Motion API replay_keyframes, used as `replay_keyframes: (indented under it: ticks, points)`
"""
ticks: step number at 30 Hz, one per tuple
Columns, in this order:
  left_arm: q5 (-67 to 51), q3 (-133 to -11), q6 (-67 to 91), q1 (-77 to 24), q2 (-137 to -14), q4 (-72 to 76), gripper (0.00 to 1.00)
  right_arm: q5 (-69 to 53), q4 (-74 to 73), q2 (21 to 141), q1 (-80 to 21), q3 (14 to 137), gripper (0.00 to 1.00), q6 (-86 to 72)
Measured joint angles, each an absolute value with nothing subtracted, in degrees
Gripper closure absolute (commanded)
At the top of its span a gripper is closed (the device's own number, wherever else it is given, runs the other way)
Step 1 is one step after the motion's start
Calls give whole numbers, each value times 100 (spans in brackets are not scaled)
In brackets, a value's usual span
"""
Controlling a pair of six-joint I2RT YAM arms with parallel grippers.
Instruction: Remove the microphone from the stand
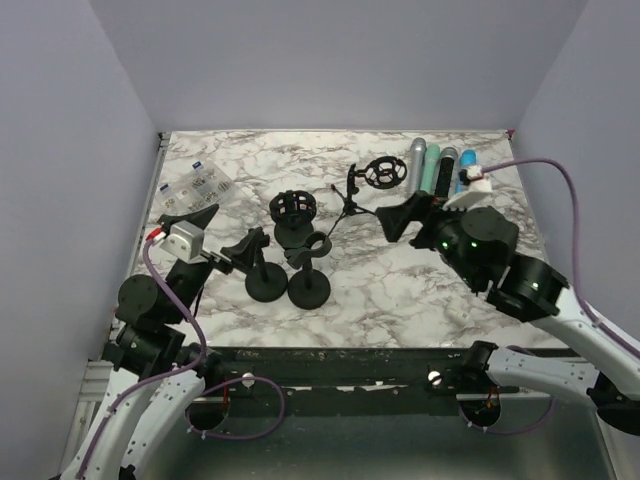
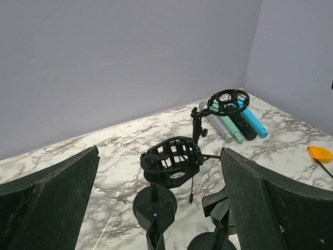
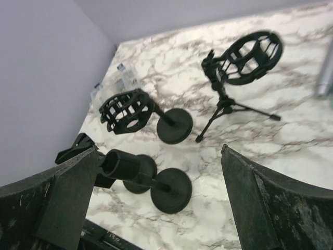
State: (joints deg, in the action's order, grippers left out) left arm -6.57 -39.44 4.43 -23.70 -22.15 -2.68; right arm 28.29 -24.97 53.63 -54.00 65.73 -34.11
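Right gripper (image 3: 159, 151) — fingers spread wide, nothing held, poised above the marble table (image 1: 400, 290) near the tripod stand (image 1: 352, 200). Left gripper (image 2: 159, 156) — equally wide, nothing held, beside the black stands. Microphones (image 1: 442, 168), four, lying side by side at the table's far right, just beside the tripod stand.

White marble table (image 1: 400, 290) veined grey — black stands (image 1: 309, 288), microphones (image 1: 441, 170) silver, teal, black and blue
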Motion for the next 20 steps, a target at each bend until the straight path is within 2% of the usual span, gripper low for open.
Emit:
replay_keyframes:
  ticks: [12,20]
  points:
    - [-248,-4110,1125,-2370,-661,-989,1,4053,-2689,2808,-5402,6473,0,-2585]
    - [43,-4412,1269,-2370,-486,-1433,1,4569,-2755,2196,-5402,6381,0,-2576]
